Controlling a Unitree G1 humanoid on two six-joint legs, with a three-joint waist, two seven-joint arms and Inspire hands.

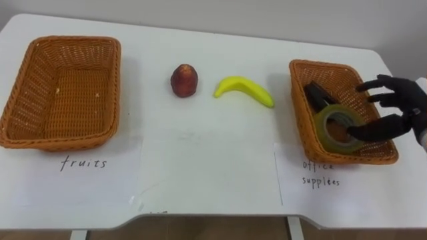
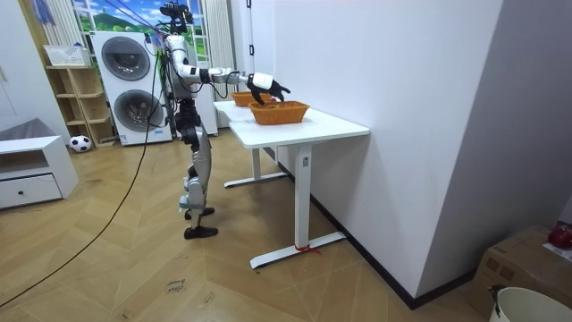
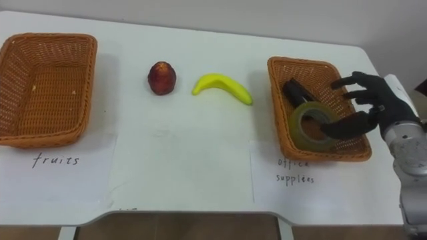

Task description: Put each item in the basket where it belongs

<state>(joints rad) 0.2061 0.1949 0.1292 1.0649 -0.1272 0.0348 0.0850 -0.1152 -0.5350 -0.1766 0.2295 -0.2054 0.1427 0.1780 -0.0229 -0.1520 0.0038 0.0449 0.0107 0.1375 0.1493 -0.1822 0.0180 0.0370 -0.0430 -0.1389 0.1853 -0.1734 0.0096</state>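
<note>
The roll of tape (image 1: 323, 131) lies in the right-hand basket (image 1: 323, 65), propped on edge against the near wall, its yellowish ring facing up. Just behind it in the same basket there's a dark office item (image 1: 317, 95), lying at a slant. I can't make out what it is.

The robot's right hand (image 1: 399, 107) hangs over the right side of that basket with its fingers spread wide and holding nothing. The thumb stretches towards the tape's right edge, though from here I can't tell if it actually touches.

The fruit is out on the white table (image 1: 200, 47). The banana (image 1: 243, 89) lies just left of the right-hand basket, curved side away from the robot. The red fruit (image 1: 184, 81) stands a little further left, close to the banana but apart from it. The left basket (image 1: 73, 40) sits well off at the far left with no fruit in it.

A sheet of paper (image 1: 200, 167) lies flat near the front edge in front of each basket. A handwritten label sits in front of each basket.

From across the room, the robot stands upright at the long side of the table, one arm reaching out over the baskets. Stacked washing machines (image 2: 131, 85) are behind it, and a football (image 2: 80, 142) is on the floor by a shelf.
</note>
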